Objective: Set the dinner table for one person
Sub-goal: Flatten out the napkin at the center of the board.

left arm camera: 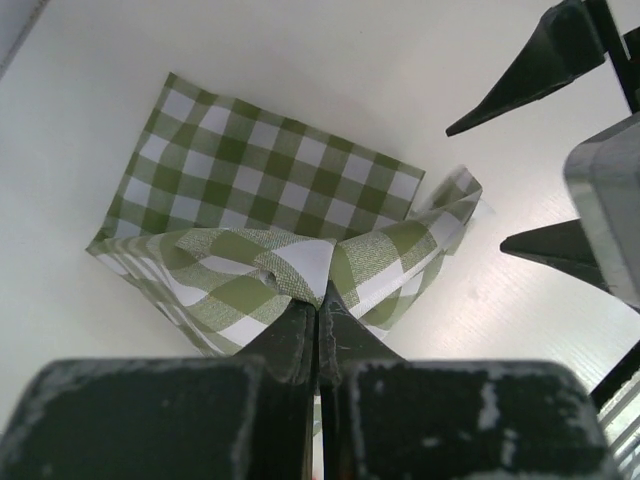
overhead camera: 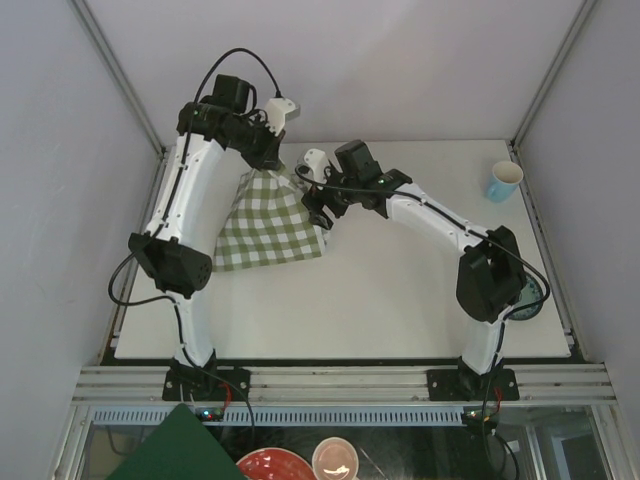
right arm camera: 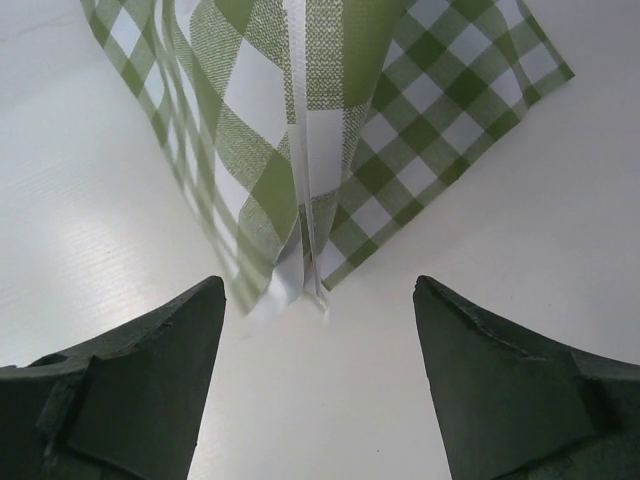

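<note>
Left hand [left arm camera: 318, 302] pinches the cloth [left arm camera: 270, 190] edge (raised); right hand [right arm camera: 320, 288] gapes alongside.

Matt woven checked cloth [left arm camera: 270, 170] on the smooth, faintly glossy dinner table [left arm camera: 300, 60]

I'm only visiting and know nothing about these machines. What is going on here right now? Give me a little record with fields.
Surface: large off-white rectangular tabletop
Cloth: green-and-white checked cloth, far end gathered and lifted, the rest lying on the tabletop
Left fingers: shut, pinching the cloth's raised part
Right fingers: open, facing the hanging fold, not touching it
Cup: light blue cup, upright near the far right corner
On the cloth: nothing yet
</note>
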